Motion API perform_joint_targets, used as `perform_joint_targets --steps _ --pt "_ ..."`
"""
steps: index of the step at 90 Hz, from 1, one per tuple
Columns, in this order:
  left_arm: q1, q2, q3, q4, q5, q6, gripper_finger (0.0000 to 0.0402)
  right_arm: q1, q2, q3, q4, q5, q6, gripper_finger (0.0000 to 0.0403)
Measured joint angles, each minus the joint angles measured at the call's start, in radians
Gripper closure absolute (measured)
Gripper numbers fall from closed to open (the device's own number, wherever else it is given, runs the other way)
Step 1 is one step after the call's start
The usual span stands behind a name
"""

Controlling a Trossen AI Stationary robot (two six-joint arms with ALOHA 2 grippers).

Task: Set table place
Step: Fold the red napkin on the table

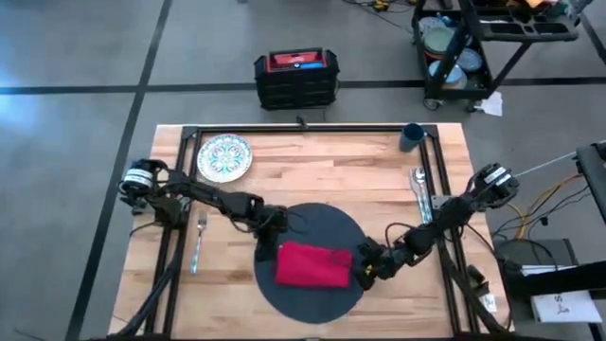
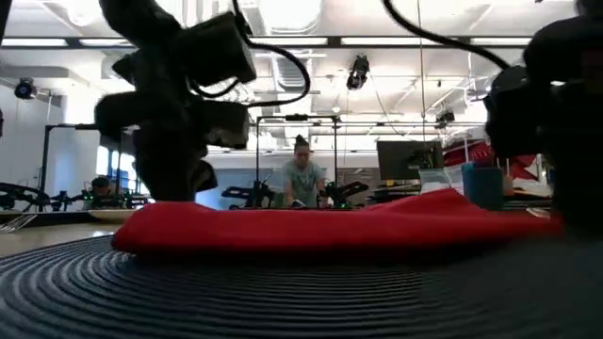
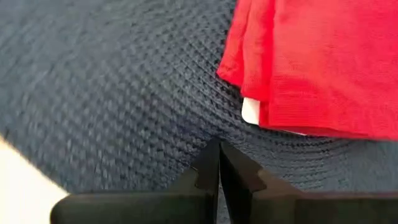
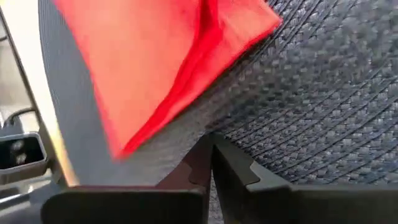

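The round dark grey mat (image 1: 284, 289) lies near the table's front edge. A folded red napkin (image 1: 314, 263) rests flat on it. My left gripper (image 1: 268, 237) is shut just off the napkin's left end, its tips (image 3: 219, 152) over bare mat. My right gripper (image 1: 365, 272) is shut just off the napkin's right end (image 4: 205, 142), also over mat. The patterned plate (image 1: 224, 157) sits at the far left and the fork (image 1: 200, 242) lies left of the mat. The spoon (image 1: 418, 180) lies at the right and the blue cup (image 1: 412, 137) stands at the far right.
Black rail frames (image 1: 187, 180) run along both sides of the table under the arms. A black and red case (image 1: 295, 76) stands on the floor beyond the far edge. In the low view a person (image 2: 301, 179) shows far behind the table.
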Motion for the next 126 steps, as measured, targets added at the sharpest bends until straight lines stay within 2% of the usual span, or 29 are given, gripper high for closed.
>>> perform_joint_targets --steps 21,29,42,55,70,79,93,102,116,126 --pt "-0.117 0.002 -0.026 0.185 0.104 -0.169 0.0401 -0.099 -0.001 -0.011 0.003 0.017 -0.087 0.0403" --pt "-0.147 0.002 -0.021 0.19 0.161 -0.209 0.0401 -0.132 -0.007 -0.011 -0.012 0.016 -0.112 0.0403" --pt "-0.168 0.001 -0.021 0.194 0.21 -0.232 0.0402 -0.155 -0.06 -0.011 -0.126 0.018 -0.133 0.0403" --pt "-0.159 -0.015 -0.003 0.202 0.199 -0.2 0.0401 -0.186 -0.147 -0.021 -0.218 0.033 -0.173 0.0403" --pt "-0.125 -0.109 0.019 0.143 0.036 -0.101 0.0402 -0.162 -0.252 -0.014 -0.237 0.049 -0.183 0.0403" --pt "-0.092 -0.17 0.017 0.099 -0.063 -0.068 0.0401 -0.132 -0.269 -0.011 -0.239 0.069 -0.165 0.0403" --pt "-0.059 -0.213 0.017 0.103 -0.088 -0.048 0.0402 -0.099 -0.274 0.002 -0.216 0.077 -0.151 0.0403" --pt "-0.057 -0.212 0.017 0.091 -0.141 -0.023 0.0402 -0.098 -0.266 0.006 -0.211 0.075 -0.156 0.0403" --pt "-0.039 -0.164 0.017 0.049 -0.208 -0.003 0.0402 -0.097 -0.262 0.012 0.009 0.039 -0.257 0.0403" --pt "-0.025 -0.097 0.014 0.029 -0.177 0.0 0.0402 -0.096 -0.226 0.022 0.069 0.018 -0.265 0.0403"
